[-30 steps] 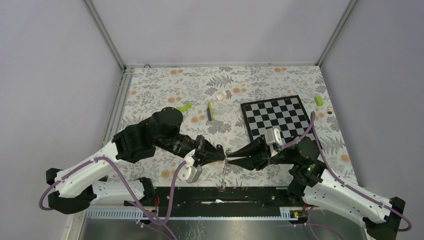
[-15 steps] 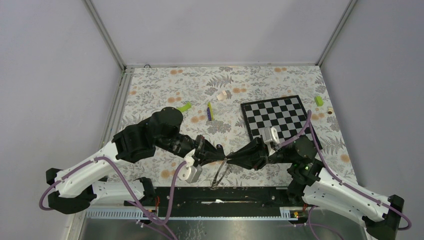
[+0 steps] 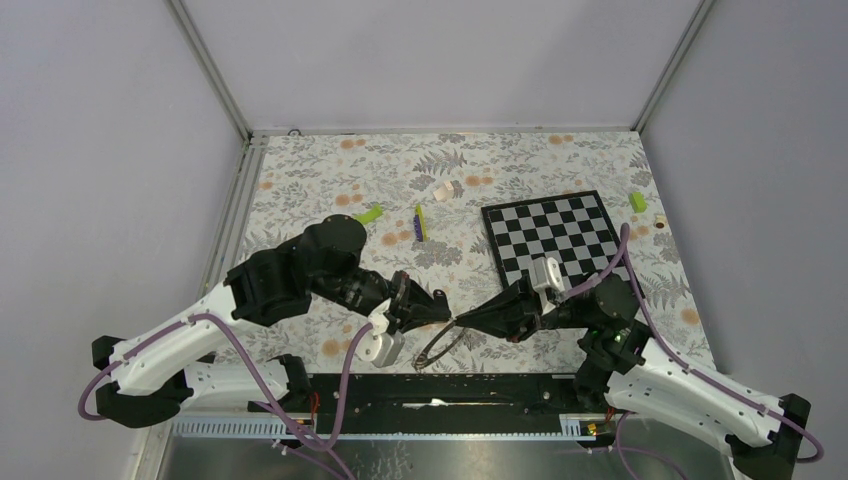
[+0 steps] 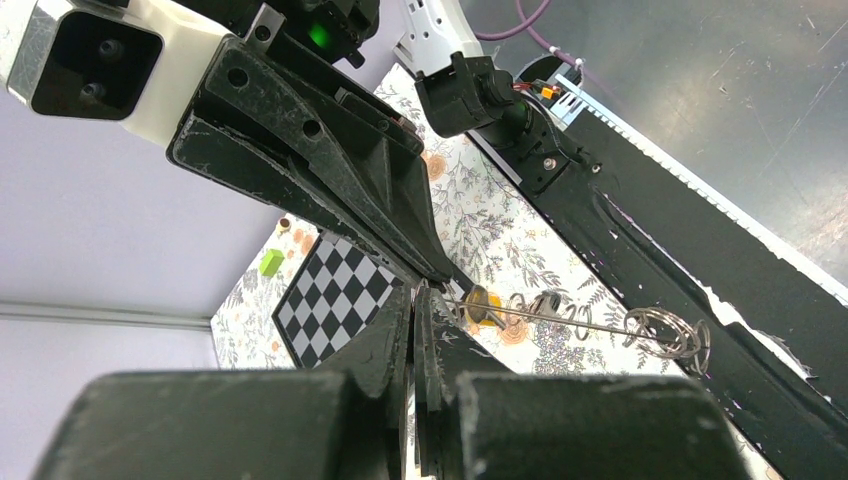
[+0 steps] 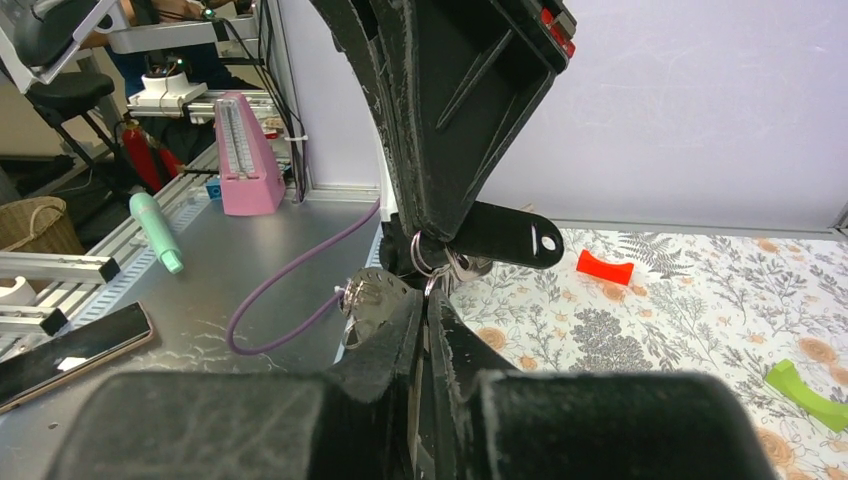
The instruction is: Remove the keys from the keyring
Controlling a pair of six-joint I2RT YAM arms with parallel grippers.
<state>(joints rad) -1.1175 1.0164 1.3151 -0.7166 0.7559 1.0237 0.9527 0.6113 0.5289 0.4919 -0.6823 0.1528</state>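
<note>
Keyring [image 4: 590, 322] is off the table [image 3: 330, 170], hanging in the air at the near middle, right where the two arm tips meet. From overhead the hoop sits tilted: top edge at the fingertips, lower edge swung toward the table's near edge. In the left wrist view it is edge-on, a thin wire running away from the fingers.

Left gripper [image 3: 447, 318]: fingers pressed tight together, pinching the hoop's top edge.

Right gripper [image 3: 463, 320]: tip to tip with the left, fingers drawn almost together with only a sliver between them. It meets the hoop at the same spot. Cannot tell whether it nips the wire or a key.

Keys [image 5: 376, 295] are on the ring, bunched near the grip, one bare metal head close against the right fingers. Black tag [image 5: 505, 240] sticks out sideways just under the left fingers. Yellow tag [image 4: 487, 300] sits beside the wire. Small split rings [image 4: 672, 330] are gathered at the wire's far end.

Small red piece [image 5: 604, 268] lies on the table, apart from the ring. Chessboard [image 3: 555, 235] lies to the far right, with a lime-green block [image 3: 637, 201] just past its corner.
</note>
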